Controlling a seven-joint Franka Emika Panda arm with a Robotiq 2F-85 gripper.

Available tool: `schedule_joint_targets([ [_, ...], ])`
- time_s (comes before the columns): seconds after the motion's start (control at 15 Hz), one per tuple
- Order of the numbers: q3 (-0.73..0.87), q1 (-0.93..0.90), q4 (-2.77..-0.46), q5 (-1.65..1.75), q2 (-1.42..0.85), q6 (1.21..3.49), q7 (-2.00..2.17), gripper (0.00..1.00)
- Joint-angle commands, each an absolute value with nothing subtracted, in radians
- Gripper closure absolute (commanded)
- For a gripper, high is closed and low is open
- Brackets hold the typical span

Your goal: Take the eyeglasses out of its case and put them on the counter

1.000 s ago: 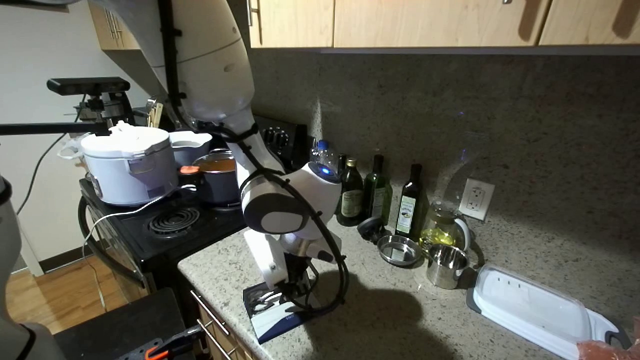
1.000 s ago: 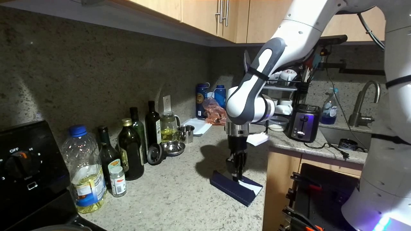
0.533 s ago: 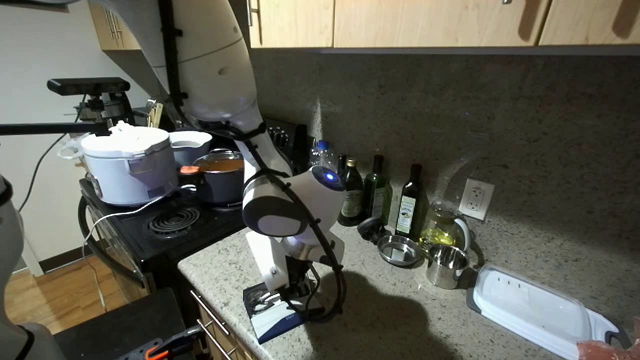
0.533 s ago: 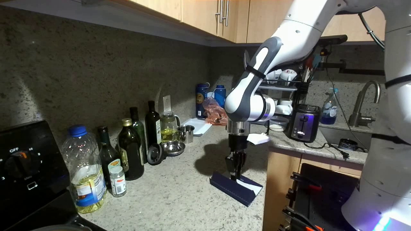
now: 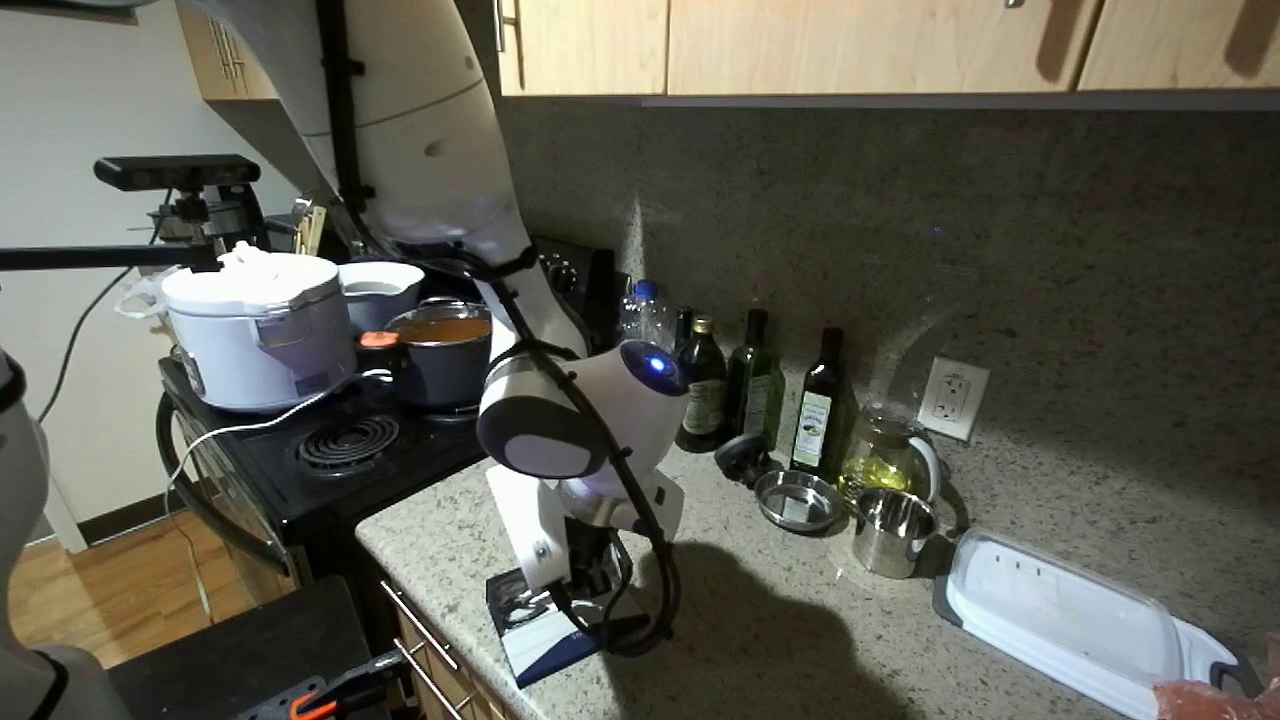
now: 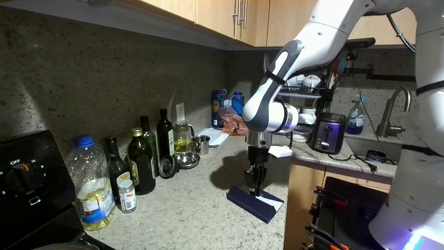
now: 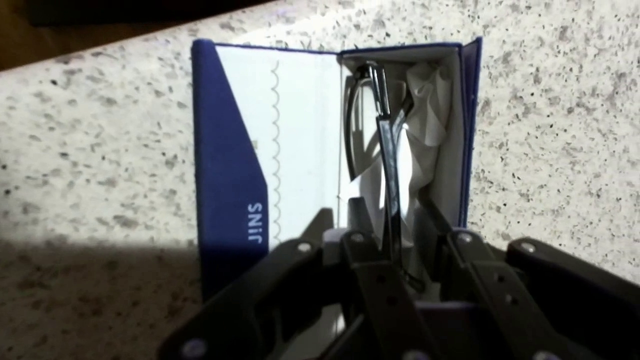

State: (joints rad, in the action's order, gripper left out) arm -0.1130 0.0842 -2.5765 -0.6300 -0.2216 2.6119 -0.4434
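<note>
Speckled stone counter bore the open navy JINS case; inside it, the eyeglasses lay lengthwise, one temple running between the fingers standing partly apart, gaps either side, nothing held.

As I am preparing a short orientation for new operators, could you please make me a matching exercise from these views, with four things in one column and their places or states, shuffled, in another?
Things
1. Eyeglasses
2. Case
3. White cooker
4. Power outlet

Places or states
A. On the black stove top
B. Mounted on the speckled backsplash
C. Standing open on the counter
D. Inside a lined box

Right pairs
1-D, 2-C, 3-A, 4-B
</note>
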Motion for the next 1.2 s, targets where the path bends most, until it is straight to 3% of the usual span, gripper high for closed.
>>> schedule_joint_targets([
  [0.0,-0.128,0.094,-2.603,-0.671,-0.203,2.618,-0.481,0.72],
  [0.8,-0.129,0.092,-2.607,-0.665,-0.220,2.613,-0.480,0.75],
  [1.13,-0.133,0.092,-2.607,-0.660,-0.228,2.610,-0.479,0.81],
])
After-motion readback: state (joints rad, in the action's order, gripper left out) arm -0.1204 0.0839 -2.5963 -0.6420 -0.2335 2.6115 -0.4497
